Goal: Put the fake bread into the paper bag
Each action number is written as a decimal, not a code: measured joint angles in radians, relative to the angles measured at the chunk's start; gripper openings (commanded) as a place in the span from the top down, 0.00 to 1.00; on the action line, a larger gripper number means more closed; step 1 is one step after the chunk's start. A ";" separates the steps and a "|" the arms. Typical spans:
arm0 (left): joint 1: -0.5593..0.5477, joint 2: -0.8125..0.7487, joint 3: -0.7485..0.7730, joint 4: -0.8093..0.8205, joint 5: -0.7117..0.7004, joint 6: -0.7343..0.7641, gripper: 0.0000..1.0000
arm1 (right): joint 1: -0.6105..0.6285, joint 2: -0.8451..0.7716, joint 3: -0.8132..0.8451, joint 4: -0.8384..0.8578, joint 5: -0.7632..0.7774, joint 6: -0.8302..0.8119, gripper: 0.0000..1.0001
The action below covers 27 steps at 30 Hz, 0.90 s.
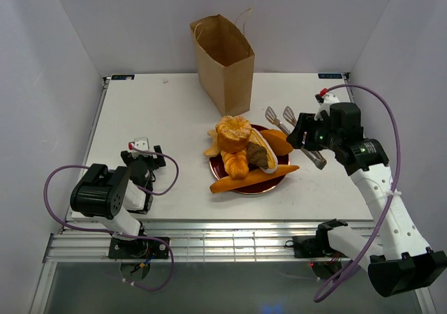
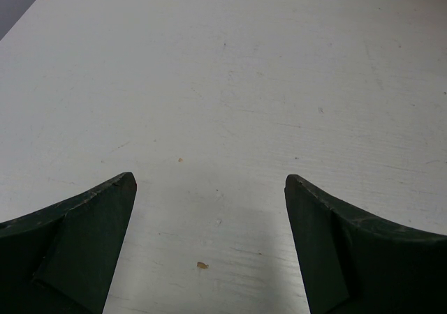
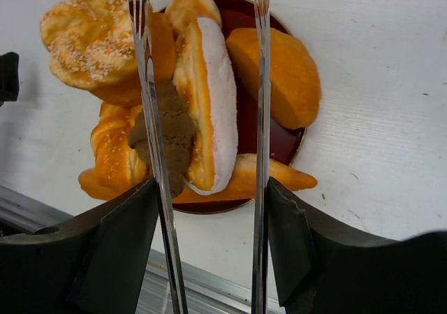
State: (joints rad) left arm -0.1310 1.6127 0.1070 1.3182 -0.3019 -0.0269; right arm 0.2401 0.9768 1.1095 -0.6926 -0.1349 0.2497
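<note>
Fingers: right gripper (image 3: 213, 195) squeezes metal tongs (image 3: 262, 84); left gripper (image 2: 209, 181) wide apart, holds nothing | fake bread (image 1: 234, 134) all piled on red plate (image 3: 241, 10) | paper bag (image 1: 223, 63) stands behind; none looks bagged yet.

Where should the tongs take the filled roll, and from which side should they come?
Across its middle, one arm of the tongs on each long side of the filled roll, coming down from above. The roll is long and narrow, seems to lie topmost, and the open arms straddle it.
</note>
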 measured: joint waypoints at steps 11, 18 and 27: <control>0.000 0.000 0.000 0.000 0.000 0.000 0.02 | 0.215 0.173 0.090 0.031 0.012 0.018 0.36; 0.000 0.000 0.000 0.000 0.000 0.000 0.02 | 0.225 0.267 0.144 0.047 0.031 0.037 0.36; 0.000 0.000 0.000 0.000 0.000 0.000 0.02 | 0.240 0.358 0.198 0.066 0.027 0.039 0.37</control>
State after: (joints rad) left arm -0.1307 1.6127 0.1070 1.3186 -0.3019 -0.0269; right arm 0.4801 1.3350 1.3075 -0.6270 -0.1081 0.2886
